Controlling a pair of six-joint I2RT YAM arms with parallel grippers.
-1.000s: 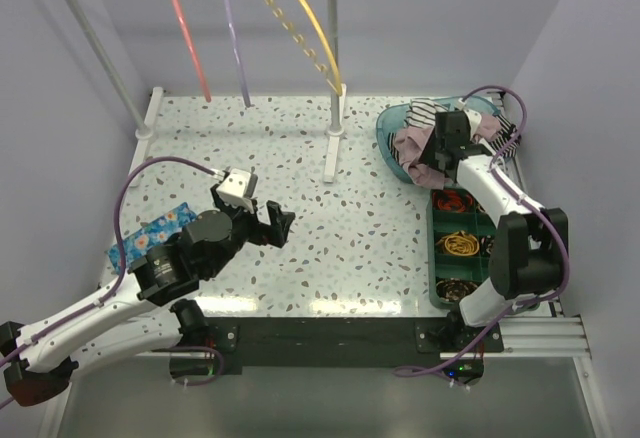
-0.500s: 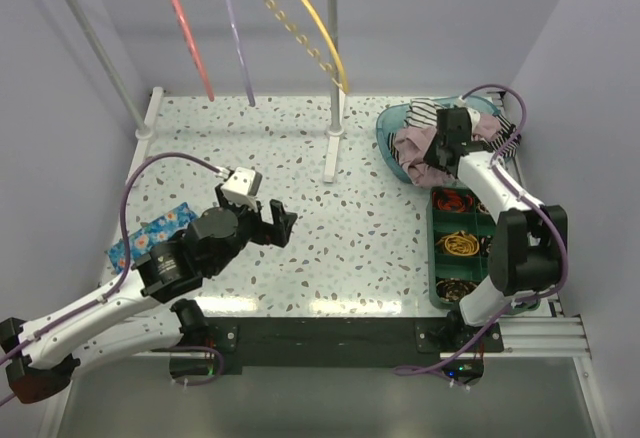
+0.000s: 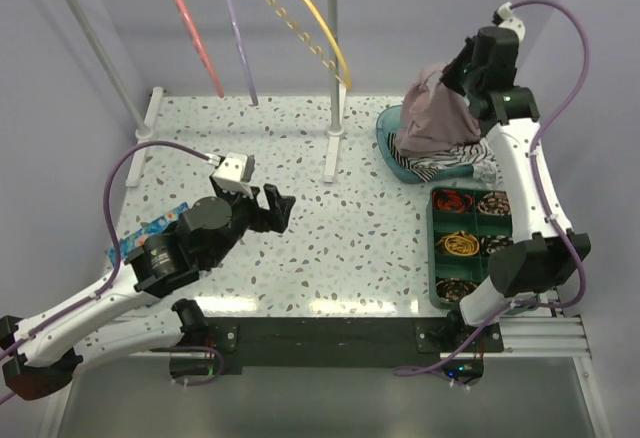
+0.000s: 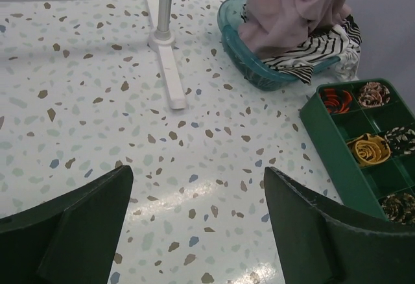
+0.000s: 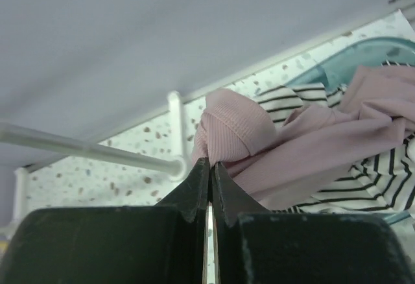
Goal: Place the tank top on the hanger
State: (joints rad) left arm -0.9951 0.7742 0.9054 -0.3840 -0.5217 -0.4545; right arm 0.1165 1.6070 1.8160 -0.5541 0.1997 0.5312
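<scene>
The dusty-pink tank top (image 3: 435, 113) hangs in a cone above the teal basket (image 3: 392, 153), its lower part still resting inside. My right gripper (image 3: 455, 70) is raised high at the back right and is shut on a bunched fold at the top of the tank top (image 5: 240, 131). The coral-pink hanger (image 3: 190, 33) hangs from the rail at the back left, far from both grippers. My left gripper (image 3: 278, 208) hovers open over the middle of the table, with nothing between its fingers (image 4: 84, 213). In the left wrist view the tank top (image 4: 298, 5) shows at the far right.
A black-and-white striped garment (image 3: 440, 166) lies in the basket under the tank top. A lilac hanger (image 3: 238, 38) and a yellow hanger (image 3: 300, 18) hang beside the coral one. A white rack post (image 3: 333, 108) stands mid-table. A green compartment tray (image 3: 434, 258) sits at the right, a blue floral cloth (image 3: 150, 230) at the left.
My right gripper has shut on the tank top in the basket and lifted it high up and back. The left gripper has shifted slightly and stays open.
</scene>
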